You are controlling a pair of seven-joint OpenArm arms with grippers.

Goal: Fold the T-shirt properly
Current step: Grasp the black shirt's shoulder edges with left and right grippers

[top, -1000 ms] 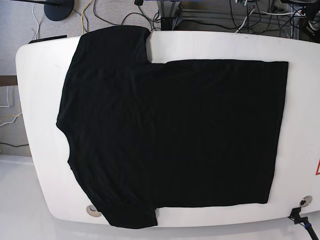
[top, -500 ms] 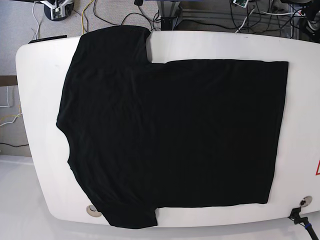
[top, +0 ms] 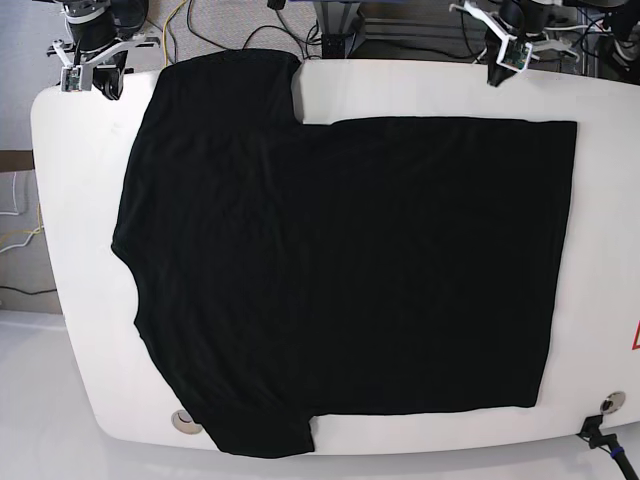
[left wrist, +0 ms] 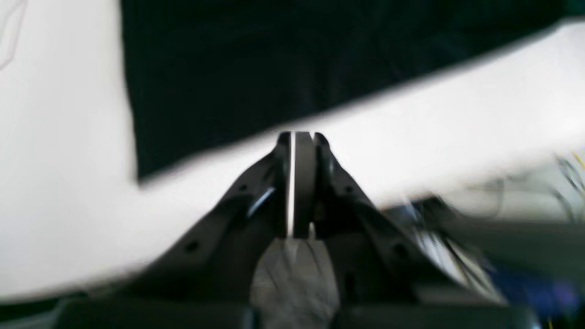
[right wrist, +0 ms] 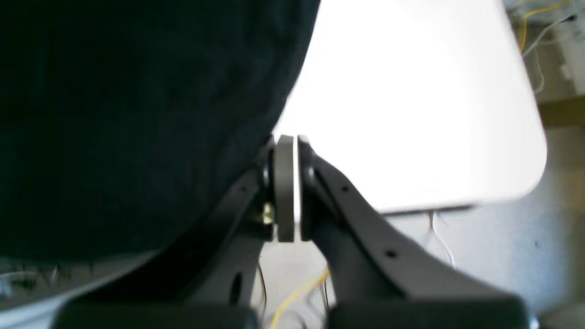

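No fold made yet, by my reading: the T-shirt (top: 340, 270) lies spread flat, plain black side up, across the white table (top: 610, 230), collar end at the left, hem at the right, every fold left to do. The left gripper (left wrist: 297, 137) and right gripper (right wrist: 287, 139) both have jaws together on nothing, hovering at the far edge. Cables (top: 230, 25) lie on the floor beyond the table; nothing obstructs the cloth.

No words, brands or numbers can be read anywhere. The only sign is part of a red triangle outline (top: 635, 335) at the edge of the white rounded bench (top: 80, 300), cut off by the frame.
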